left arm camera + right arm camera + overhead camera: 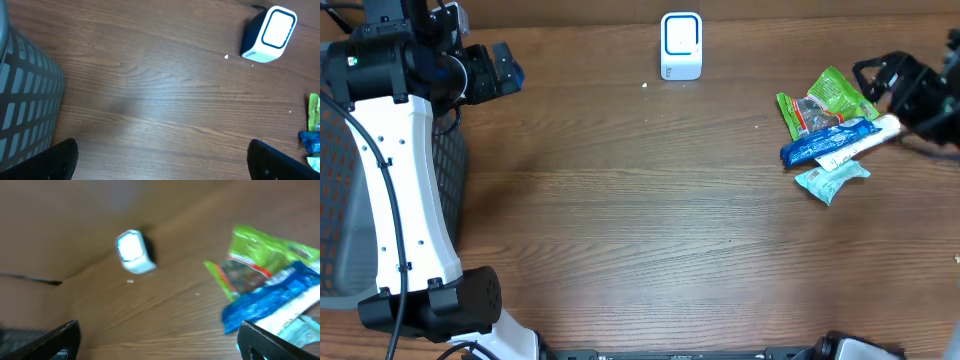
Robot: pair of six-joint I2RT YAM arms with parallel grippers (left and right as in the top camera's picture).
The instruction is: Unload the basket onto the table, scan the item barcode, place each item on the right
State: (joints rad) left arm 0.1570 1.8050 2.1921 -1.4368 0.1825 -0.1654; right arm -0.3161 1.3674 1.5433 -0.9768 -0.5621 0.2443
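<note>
The right gripper (865,75) hangs at about three o'clock on the table (640,220), fingers spread wide and holding nothing, just beside the upper edge of a small heap of packets. In the right wrist view both fingertips (55,340) sit far apart at the bottom corners with mostly bare wood between them and the blue packet edging in by the right one. The heap lies in a fan: a green pouch (825,100) uppermost, a blue packet (825,143) across it, a white tube (860,140) along the blue one's lower side, and a pale teal packet (832,180) at five o'clock of the pile; they overlap and touch. The scanner (681,45), a white block with a blue-rimmed window, stands at twelve o'clock, well apart from the heap. To do this step well, I would pick one packet only, preferably an outlying one such as the teal one or the tube, come down with the fingers astride its narrow width, and grip near an end so the barcode face stays uncovered; which face carries the code cannot be told here. The left gripper (160,165) is likewise spread and empty, at ten o'clock beside the mesh basket (340,220). The basket sits at nine o'clock, and no item shows in the part not hidden by the arm.
</note>
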